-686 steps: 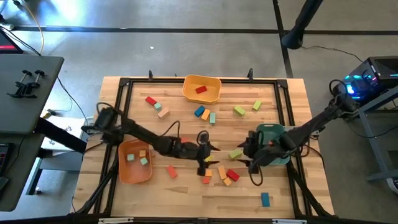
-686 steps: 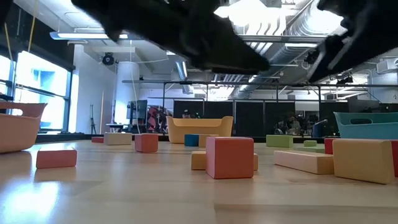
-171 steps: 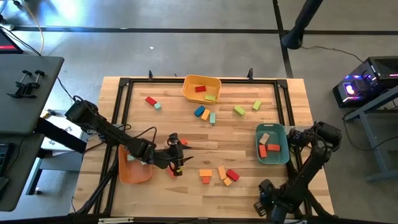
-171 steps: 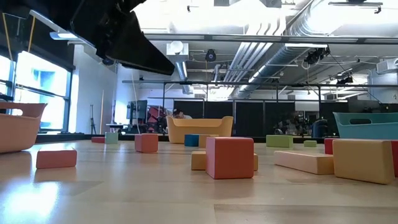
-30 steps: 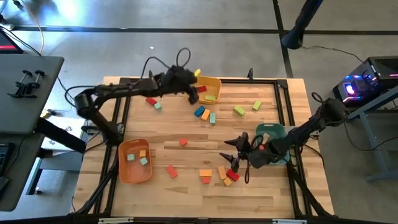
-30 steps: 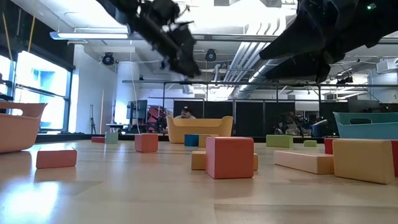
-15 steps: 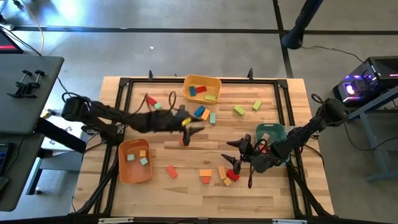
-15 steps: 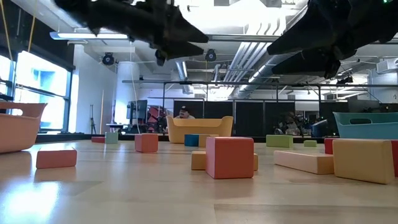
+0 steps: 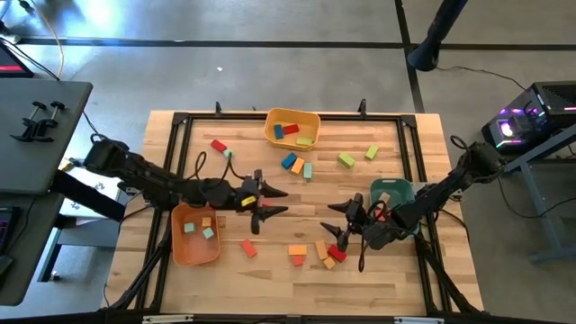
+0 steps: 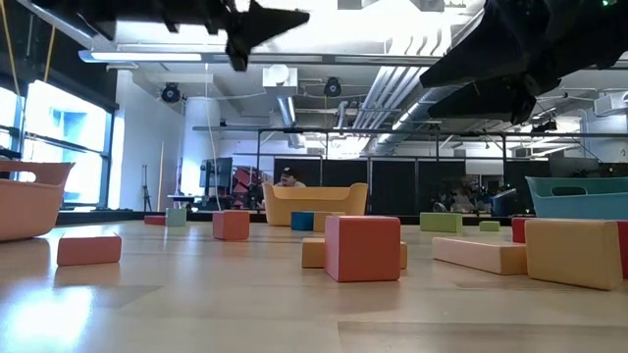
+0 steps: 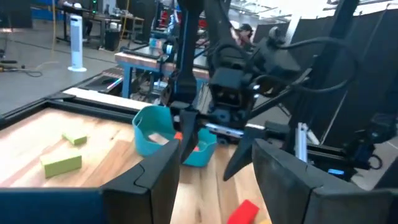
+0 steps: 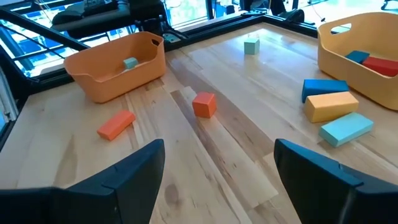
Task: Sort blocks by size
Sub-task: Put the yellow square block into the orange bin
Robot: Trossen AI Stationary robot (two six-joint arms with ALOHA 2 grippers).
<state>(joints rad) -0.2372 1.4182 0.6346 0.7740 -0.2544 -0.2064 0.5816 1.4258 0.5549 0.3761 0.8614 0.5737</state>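
The left gripper is held above the middle of the table with its fingers spread and nothing held between them. Seen between the bases of its fingers, partly hidden, a small red-orange cube sits square on the wood. Nearer the front edge from that gripper, a red-orange block lies with its long axis on a diagonal. Behind the gripper, towards the far side, a blue block, an orange block and a teal block are laid close together, their long axes roughly parallel. Beyond them, a blue, a red and a green block are seen inside the yellow bin.

The right gripper is held wide open, empty, facing the left one. Below it, towards the front edge, a cluster of blocks in red, orange and tan lies at mixed angles. Behind it the teal bin stands. The orange bin, holding small teal and tan cubes, sits beneath the left arm. Farther off, two green blocks lie on a slant.
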